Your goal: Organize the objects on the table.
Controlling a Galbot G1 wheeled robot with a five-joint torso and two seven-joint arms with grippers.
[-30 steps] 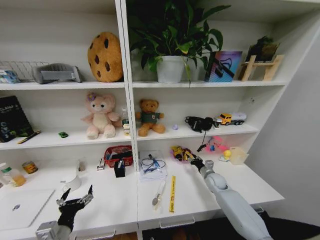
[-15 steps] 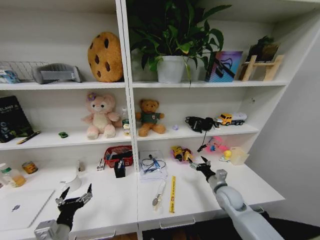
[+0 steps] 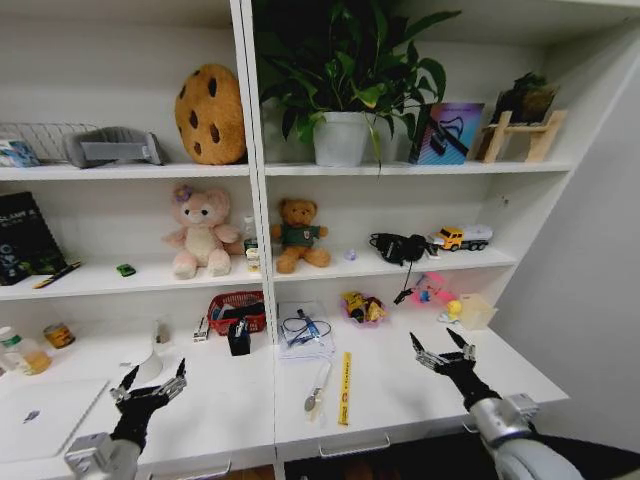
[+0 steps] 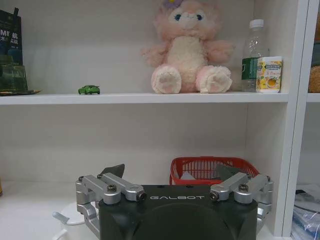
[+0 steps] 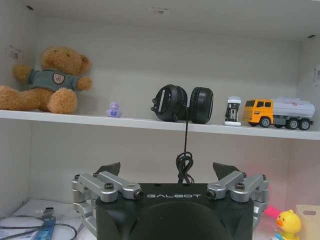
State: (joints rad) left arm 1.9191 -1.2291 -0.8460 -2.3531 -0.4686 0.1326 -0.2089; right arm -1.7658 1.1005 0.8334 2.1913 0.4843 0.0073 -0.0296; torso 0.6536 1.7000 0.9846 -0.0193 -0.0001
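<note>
Now 2 grippers hover open over the table (image 3: 400, 395): left (image 3: 150, 385) lower left, right (image 3: 442, 348) lower right.

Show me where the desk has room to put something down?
Bare desk lies between the yellow ruler and the open right gripper. More lies between the laptop and spoon, by the open left gripper. The back, around the red basket, is crowded.
</note>
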